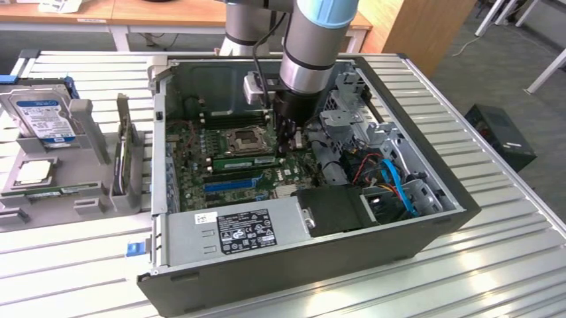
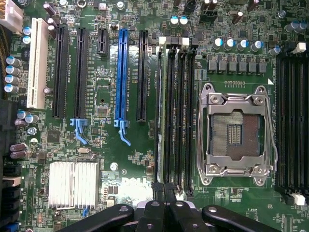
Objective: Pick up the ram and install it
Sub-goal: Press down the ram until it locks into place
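Note:
The ram (image 1: 235,163) stands on edge in a memory slot beside the CPU socket (image 1: 244,139), inside the open computer case (image 1: 415,228). In the wrist view the ram (image 2: 159,111) shows edge-on as a thin strip in the outermost slot of the bank. My gripper (image 1: 287,144) is down inside the case at that stick's end nearer the drive cage. Its black fingers (image 2: 157,195) are shut, tips together, and my gripper (image 2: 164,187) sits right over the stick's near end. I cannot tell whether the tips touch it.
On the exterior view's left, a grey holder (image 1: 89,132) carries a hard drive (image 1: 40,116) and a green expansion card (image 1: 124,149). In the case are the power supply (image 1: 243,228), the drive cage (image 1: 354,126) and blue cables (image 1: 394,179). A blue slot (image 2: 122,77) and the CPU socket (image 2: 72,183) flank the memory slots.

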